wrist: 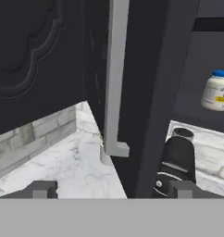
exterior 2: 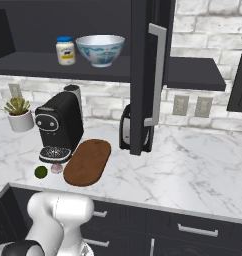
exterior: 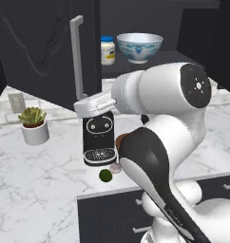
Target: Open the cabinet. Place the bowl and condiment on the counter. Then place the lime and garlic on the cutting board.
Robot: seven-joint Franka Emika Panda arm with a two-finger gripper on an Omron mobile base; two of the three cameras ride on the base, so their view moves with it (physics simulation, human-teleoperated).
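The black cabinet's door (exterior: 41,42) stands swung out, its silver bar handle (exterior: 77,57) at the free edge. Inside on the shelf sit the pale bowl (exterior: 139,46) and the blue-lidded condiment jar (exterior: 107,50). My gripper (exterior: 81,108) is at the handle's lower end. In the hand view its fingertips (wrist: 40,189) are spread wide, and the handle (wrist: 115,78) rises ahead between them, untouched. On the marble counter (exterior 2: 193,170) lie the oval cutting board (exterior 2: 88,161), the lime (exterior 2: 41,172) and the garlic (exterior 2: 56,168), just left of the board.
A black coffee machine (exterior 2: 58,127) stands behind the lime and garlic. A potted plant (exterior 2: 18,114) is at the far left. A dark toaster (exterior 2: 126,127) stands behind the open door (exterior 2: 140,75). Black drawers (exterior 2: 193,230) run below the counter edge.
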